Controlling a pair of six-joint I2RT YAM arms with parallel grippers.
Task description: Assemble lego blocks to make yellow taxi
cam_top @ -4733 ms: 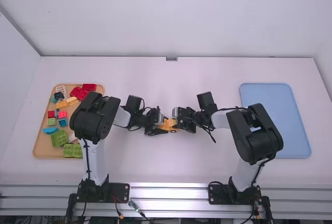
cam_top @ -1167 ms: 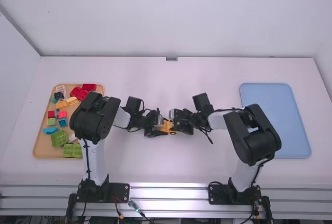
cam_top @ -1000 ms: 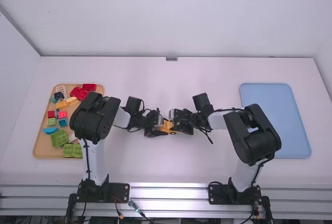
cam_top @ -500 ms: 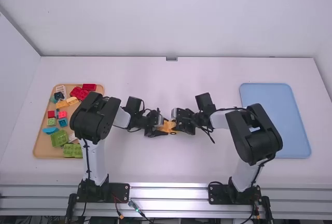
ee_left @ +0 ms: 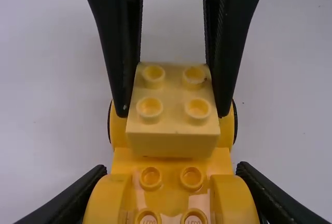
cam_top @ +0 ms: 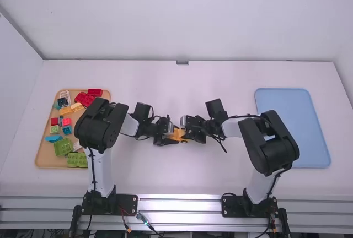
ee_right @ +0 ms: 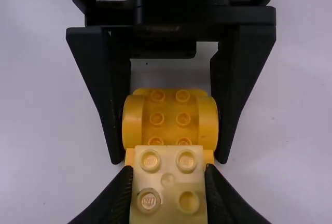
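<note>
I've got the left claw (cam_top: 173, 133) closed on the yellow car base (ee_left: 172, 182), and my right claw (cam_top: 186, 129) grips the pale block (ee_left: 172, 105) at its sides, right over the base's far end from the left claw (seated or not, I can't tell). Well left of both claws, the tan tray (cam_top: 46, 160) carries loose bricks (cam_top: 63, 147); well right, the blue tray (cam_top: 295, 130).
</note>
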